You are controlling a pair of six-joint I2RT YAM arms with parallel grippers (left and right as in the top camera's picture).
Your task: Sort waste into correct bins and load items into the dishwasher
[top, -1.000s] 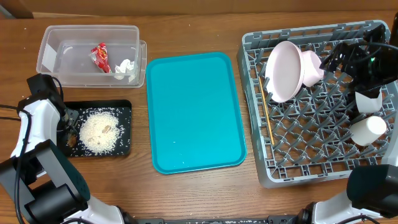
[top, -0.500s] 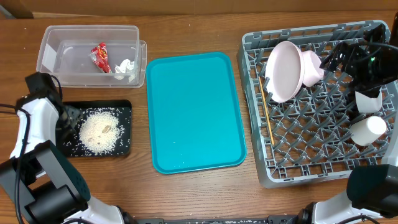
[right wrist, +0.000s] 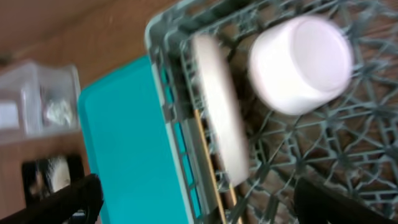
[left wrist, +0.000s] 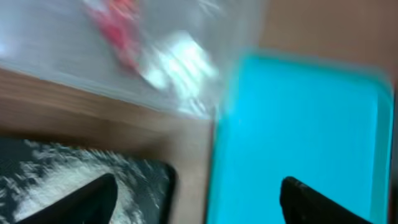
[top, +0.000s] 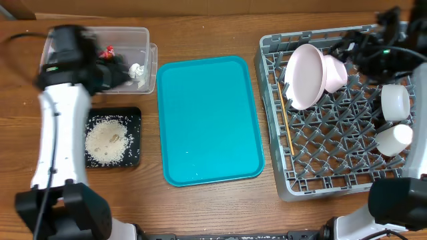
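My left gripper (top: 112, 72) hovers, blurred, over the near right corner of the clear tub (top: 73, 63), open with nothing between its fingers (left wrist: 93, 199). The tub holds the red wrapper (left wrist: 121, 28) and the white tissue (left wrist: 180, 59). Rice (top: 107, 140) lies heaped in the black tray (top: 135, 117). In the grey dish rack (top: 333, 170), the white plate (top: 307, 75) stands on edge against a bowl (top: 335, 72). Chopsticks (top: 287, 123) lie along the rack's left side, and two small white cups (top: 395, 101) sit at its right. My right gripper (top: 352, 48) is open above the rack's back edge.
The teal tray (top: 209, 120) lies between the bins and the rack, with nothing on it. In the right wrist view the plate (right wrist: 217, 112), bowl (right wrist: 301, 62) and chopsticks (right wrist: 208, 162) show below the open fingers.
My left arm swung from beside the black tray up over the clear tub, and its jaws opened wide. My right arm shifted toward the rack's back edge, uncovering the upper cup.
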